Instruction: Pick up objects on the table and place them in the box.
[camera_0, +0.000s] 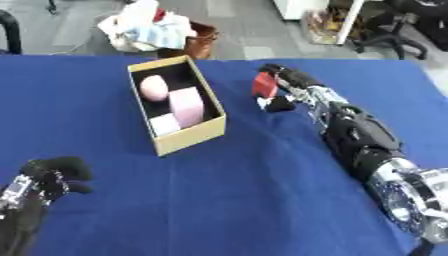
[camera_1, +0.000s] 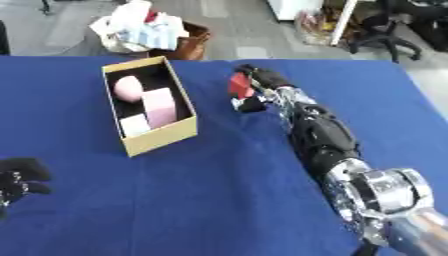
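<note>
A tan cardboard box (camera_0: 194, 134) stands on the blue table, holding a pink ball (camera_0: 154, 86), a pink block (camera_0: 186, 106) and a small white block (camera_0: 164, 123). To its right my right hand (camera_0: 284, 82) reaches far out, fingers curled round a small red object (camera_0: 263, 84) just above the cloth. My left hand (camera_0: 51, 175) rests at the lower left, fingers curled and holding nothing.
The blue tablecloth (camera_0: 236, 195) covers the whole table. Beyond its far edge stand a brown basket of cloths (camera_0: 166, 30) and an office chair (camera_0: 398, 30) on the floor.
</note>
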